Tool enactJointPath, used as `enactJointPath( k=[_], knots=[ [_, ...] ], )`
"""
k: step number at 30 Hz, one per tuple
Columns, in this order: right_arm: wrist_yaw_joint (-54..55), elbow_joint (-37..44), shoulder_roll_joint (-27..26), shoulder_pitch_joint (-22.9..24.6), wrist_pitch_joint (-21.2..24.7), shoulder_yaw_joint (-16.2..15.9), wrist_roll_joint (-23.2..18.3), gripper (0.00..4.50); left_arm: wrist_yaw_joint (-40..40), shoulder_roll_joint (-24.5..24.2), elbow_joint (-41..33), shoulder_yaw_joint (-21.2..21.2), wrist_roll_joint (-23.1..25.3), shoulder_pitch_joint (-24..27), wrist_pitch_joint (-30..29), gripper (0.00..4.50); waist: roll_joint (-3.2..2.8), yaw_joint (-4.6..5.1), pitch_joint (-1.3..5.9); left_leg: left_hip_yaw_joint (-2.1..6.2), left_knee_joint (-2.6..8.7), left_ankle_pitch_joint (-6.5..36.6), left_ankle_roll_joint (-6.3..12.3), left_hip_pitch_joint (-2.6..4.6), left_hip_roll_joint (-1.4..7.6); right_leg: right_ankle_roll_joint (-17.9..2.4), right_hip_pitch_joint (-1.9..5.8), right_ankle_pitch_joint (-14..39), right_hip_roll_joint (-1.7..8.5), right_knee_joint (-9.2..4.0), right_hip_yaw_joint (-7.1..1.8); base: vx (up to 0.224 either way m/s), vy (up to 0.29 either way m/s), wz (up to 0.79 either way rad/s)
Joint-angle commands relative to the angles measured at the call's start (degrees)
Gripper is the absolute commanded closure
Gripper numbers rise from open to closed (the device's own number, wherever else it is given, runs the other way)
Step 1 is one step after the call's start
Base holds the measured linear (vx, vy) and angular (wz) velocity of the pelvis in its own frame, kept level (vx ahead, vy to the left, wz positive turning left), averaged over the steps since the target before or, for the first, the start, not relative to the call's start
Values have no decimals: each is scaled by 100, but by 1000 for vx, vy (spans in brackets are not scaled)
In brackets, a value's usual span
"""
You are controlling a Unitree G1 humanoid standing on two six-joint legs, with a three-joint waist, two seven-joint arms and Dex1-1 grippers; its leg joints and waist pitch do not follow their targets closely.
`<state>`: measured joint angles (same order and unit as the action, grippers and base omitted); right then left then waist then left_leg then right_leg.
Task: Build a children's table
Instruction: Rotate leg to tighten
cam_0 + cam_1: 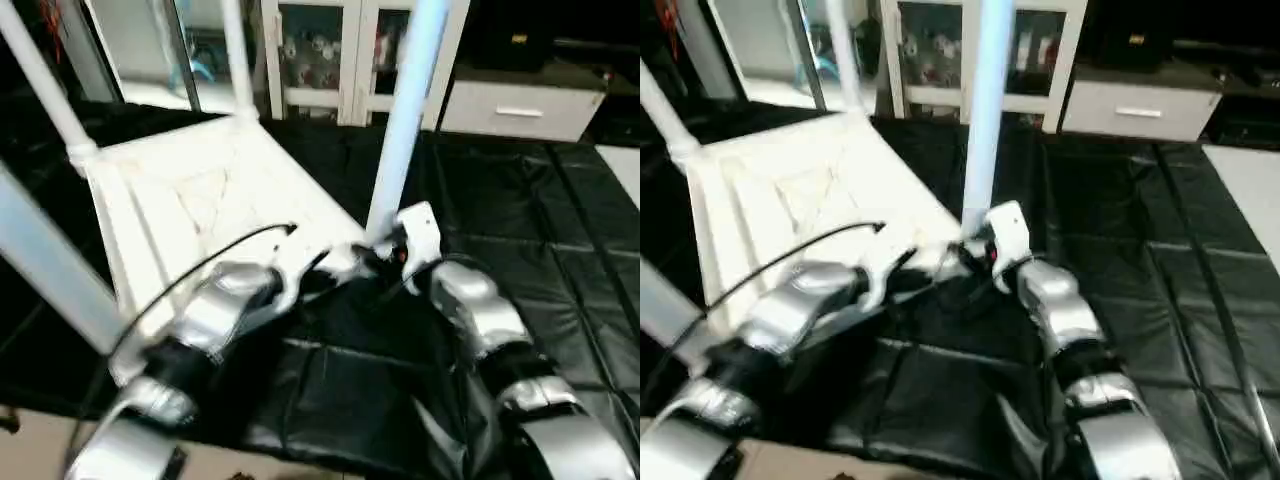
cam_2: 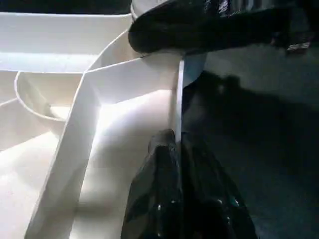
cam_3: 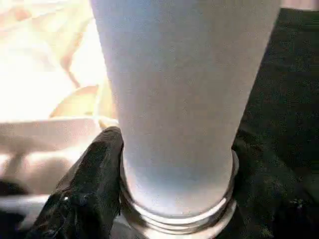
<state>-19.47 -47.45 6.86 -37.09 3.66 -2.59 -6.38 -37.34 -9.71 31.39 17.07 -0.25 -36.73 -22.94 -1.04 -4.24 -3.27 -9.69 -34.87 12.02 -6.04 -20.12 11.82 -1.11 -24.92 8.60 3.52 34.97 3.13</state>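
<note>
the children's table top [image 1: 190, 215] lies upside down on the black-draped work table [image 1: 520, 220], ribbed underside up, on the left half of the cloth. its long axis runs from the near left toward the far right, and its near right corner sits at the middle of the scene, where both grippers meet. four white legs stand up from its corners: one at the far left [image 1: 45, 85], one at the far corner [image 1: 236, 55], one at the near left edge of the head view [image 1: 45, 265], and the leg [image 1: 405, 110] at the near right corner, upright and leaning slightly right at its top.

the right gripper [image 3: 149, 209] is at the base of that leg; one black finger [image 3: 84, 194] presses the tube just above the ringed socket [image 3: 179, 219], and i cannot tell how the other finger stands. the left gripper [image 2: 177, 149] is clamped on the thin side wall [image 2: 178, 99] of the top, one finger on each face of it.

right of the top the black cloth stretches open to the far and right edges. beyond it stand a glass-door cabinet [image 1: 345, 50] and a low white drawer unit [image 1: 520, 105].
</note>
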Motion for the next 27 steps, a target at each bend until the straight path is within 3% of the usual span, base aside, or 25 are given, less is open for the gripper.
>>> enactJointPath(
  k=[1, 4, 6, 9, 11, 12, 13, 16, 17, 18, 19, 20, 21, 23, 26, 27],
  knots=[
    [1160, -370, -209, -130, -141, 287, 139, 177, 940, 120, 421, -428, 137, -367, 312, 450, 21, -15, 428, -15, 397, 858, 155, -37, -12, -843, 372, 2066, 332, -497, -179, 0, 0, 0],
    [2270, -625, -612, -245, -92, 500, 142, 177, 1458, 287, 891, -453, 318, -668, 337, 450, 3, -32, 455, -13, 394, 707, 107, -37, -10, -948, 380, 1501, 324, -423, -193, 0, 0, 0],
    [2550, -754, -853, -281, -150, 385, 270, 177, 1692, 370, 1164, -446, 387, -829, 430, 450, 11, -45, 462, -13, 397, 724, 143, -46, -7, -1021, 393, 1268, 327, -404, -186, 0, 0, 0],
    [2284, -772, -1037, -313, -333, 347, 191, 177, 1702, 404, 1221, -464, 366, -867, 509, 450, 20, -75, 468, -31, 391, 681, 257, -49, -6, -1176, 419, 857, 338, -364, -195, 0, 0, 0],
    [2042, -741, -1042, -336, -493, 373, 127, 177, 1616, 378, 1174, -458, 340, -839, 540, 450, 10, -81, 462, -34, 391, 714, 312, -51, -8, -1192, 430, 924, 348, -373, -196, 0, 0, 0],
    [1931, -705, -1005, -334, -606, 371, 133, 177, 1576, 355, 1183, -461, 333, -835, 575, 450, 14, -79, 455, -39, 392, 754, 324, -50, -9, -1188, 426, 993, 346, -389, -194, 0, 0, 0],
    [1860, -653, -940, -322, -743, 304, 219, 142, 1519, 320, 1186, -460, 329, -826, 615, 450, 14, -82, 451, -39, 392, 792, 329, -49, -8, -1161, 429, 1134, 349, -408, -194, 0, 0, 0],
    [1669, -323, -831, -204, -811, 280, 206, 107, 1324, 217, 1143, -458, 300, -777, 660, 450, 6, -90, 459, -35, 386, 713, 345, -58, -5, -1179, 445, 1066, 347, -390, -195, 0, 0, 0],
    [1617, -264, -792, -181, -794, 288, 192, 99, 1251, 187, 1091, -446, 293, -747, 653, 450, -15, -88, 456, -23, 386, 674, 381, -88, -11, -1178, 458, 982, 346, -373, -191, 0, 0, 0],
    [1485, -144, -690, -141, -740, 283, 180, 87, 1101, 120, 964, -425, 275, -675, 613, 450, -20, -45, 451, 0, 399, 617, 366, -147, -17, -1155, 521, 937, 354, -352, -186, 0, 0, 0],
    [1383, -85, -643, -124, -690, 284, 154, 74, 1046, 91, 905, -418, 268, -641, 587, 450, -18, -6, 465, 10, 391, 525, 352, -145, -23, -1115, 524, 880, 352, -358, -169, 0, 0, 0],
    [1038, 104, -492, -82, -469, 299, 41, 74, 817, -16, 711, -370, 248, -532, 519, 450, -27, 17, 470, -1, 380, 568, 374, -104, -18, -1153, 488, 867, 347, -370, -173, 0, 0, 0],
    [866, 166, -431, -80, -358, 322, -14, 60, 699, -71, 634, -344, 239, -489, 497, 450, -32, 47, 473, -13, 360, 549, 480, -97, -12, -1313, 490, 731, 329, -360, -176, 0, 0, 0],
    [319, 309, -150, -63, -117, 187, 11, 43, 435, -198, 411, -288, 205, -360, 393, 450, -43, 37, 468, -15, 353, 480, 552, -98, 11, -1427, 479, 607, 340, -345, -174, 0, 0, 0],
    [-1219, 710, 523, 103, 353, -249, -3, 31, -438, -522, -133, -69, 38, -32, 301, 450, -49, 10, 456, -10, 354, 537, 627, -92, 37, -1556, 499, 520, 330, -328, -165, 0, 0, 0],
    [-1623, 812, 718, 157, 393, -351, -4, 31, -700, -635, -313, 4, -22, 68, 251, 450, -67, 2, 449, -22, 348, 583, 621, -71, 49, -1570, 466, 525, 337, -328, -175, 0, 0, 0]
  ],
)
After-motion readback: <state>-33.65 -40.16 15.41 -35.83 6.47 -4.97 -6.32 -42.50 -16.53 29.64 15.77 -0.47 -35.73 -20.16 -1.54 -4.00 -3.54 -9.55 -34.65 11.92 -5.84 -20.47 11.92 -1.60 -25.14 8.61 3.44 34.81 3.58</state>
